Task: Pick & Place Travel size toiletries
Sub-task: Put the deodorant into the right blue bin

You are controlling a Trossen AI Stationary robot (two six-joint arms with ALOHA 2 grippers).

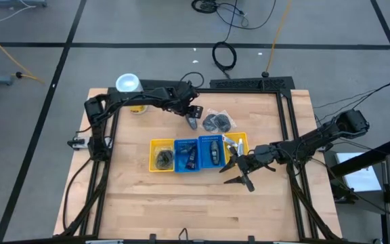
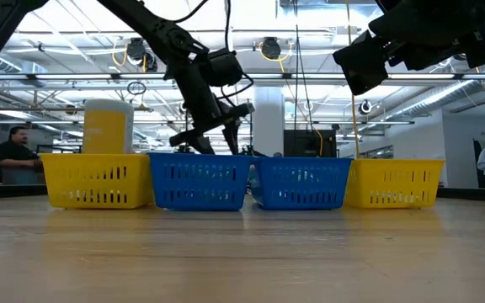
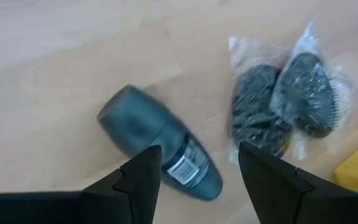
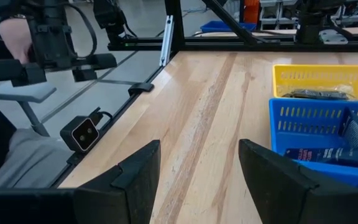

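Bright overhead ceiling lights (image 2: 57, 57); left wrist view blurred, soft shadows.

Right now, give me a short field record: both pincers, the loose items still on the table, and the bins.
left pincer: open, hovering over the dark grey oval roll-on bottle lying on the wooden table
right pincer: open, empty, just in front of the bin row's right end
loose items: that bottle; clear plastic packets with dark round contents beside it
bins: yellow, blue, blue, yellow plastic baskets in a row, each holding items
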